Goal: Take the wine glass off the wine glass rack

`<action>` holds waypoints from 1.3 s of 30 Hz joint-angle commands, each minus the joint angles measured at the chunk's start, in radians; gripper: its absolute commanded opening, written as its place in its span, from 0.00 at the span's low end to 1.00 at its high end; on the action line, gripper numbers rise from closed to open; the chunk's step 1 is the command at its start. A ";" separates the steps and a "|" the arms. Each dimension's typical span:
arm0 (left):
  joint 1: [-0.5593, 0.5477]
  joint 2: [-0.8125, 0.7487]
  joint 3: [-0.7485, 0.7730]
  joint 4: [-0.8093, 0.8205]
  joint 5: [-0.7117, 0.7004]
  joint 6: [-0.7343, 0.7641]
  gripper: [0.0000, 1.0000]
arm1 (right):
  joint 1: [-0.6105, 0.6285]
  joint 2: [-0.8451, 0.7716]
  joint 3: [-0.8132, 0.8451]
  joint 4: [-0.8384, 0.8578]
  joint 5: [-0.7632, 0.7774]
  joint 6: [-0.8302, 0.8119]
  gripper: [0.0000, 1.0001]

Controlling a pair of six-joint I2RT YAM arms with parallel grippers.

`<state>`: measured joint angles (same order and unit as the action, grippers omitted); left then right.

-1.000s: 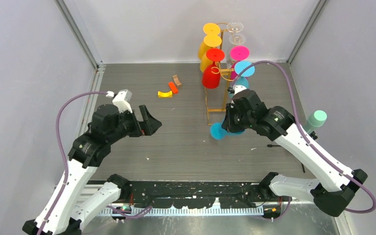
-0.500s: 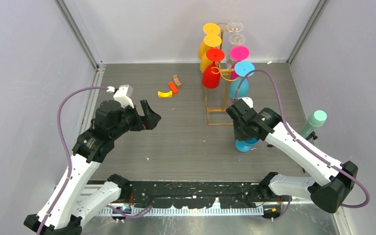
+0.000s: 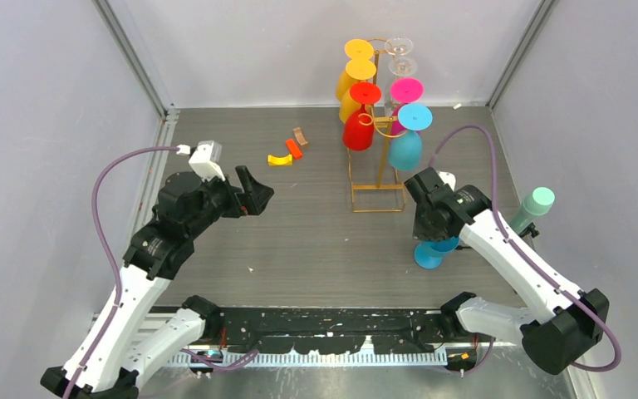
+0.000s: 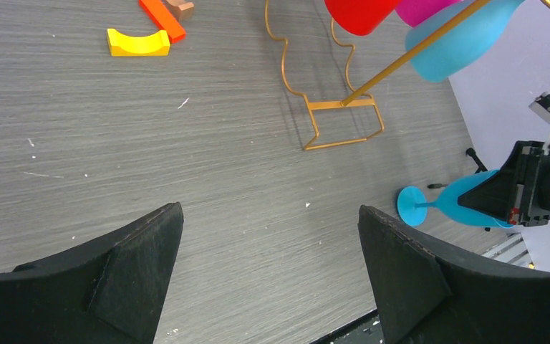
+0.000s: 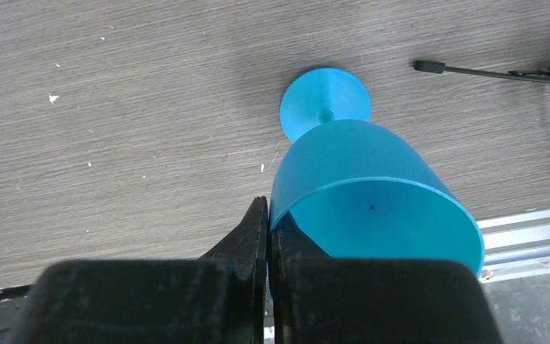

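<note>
Change over the last second: the right arm has swung from the rack (image 3: 380, 170) base toward the right edge of the table (image 3: 299, 241), taking the blue glass (image 5: 372, 172) with it. The glass is now well apart from the rack, near the right edge and closer to the near edge than the far edge. It stands foot down, roughly upright. Foot looks on or just above the surface; contact not confirmed. Judgement: removal is done, and only set-down and release remain. The other glasses hang unchanged on the hooks.

Right arm: elbow out toward the near-right corner, wrist pointing down over the glass. Right gripper (image 5: 268, 218) is pressed together on the bowl rim, one finger inside and one outside.

Left arm: has barely shifted, raised over the left half of the table. Left gripper (image 4: 268, 211) spread wide, holding nothing.
</note>
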<state>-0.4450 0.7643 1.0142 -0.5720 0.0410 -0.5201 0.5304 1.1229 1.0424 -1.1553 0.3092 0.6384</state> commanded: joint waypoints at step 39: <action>-0.060 0.577 0.441 0.349 0.233 -0.171 0.97 | -0.047 -0.276 0.094 0.573 -0.436 0.260 0.44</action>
<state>-0.4553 1.2514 1.2945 -0.3691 0.2794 -0.6338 0.4866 0.8581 1.1412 -0.6750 -0.0807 0.8402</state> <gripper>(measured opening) 0.975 0.448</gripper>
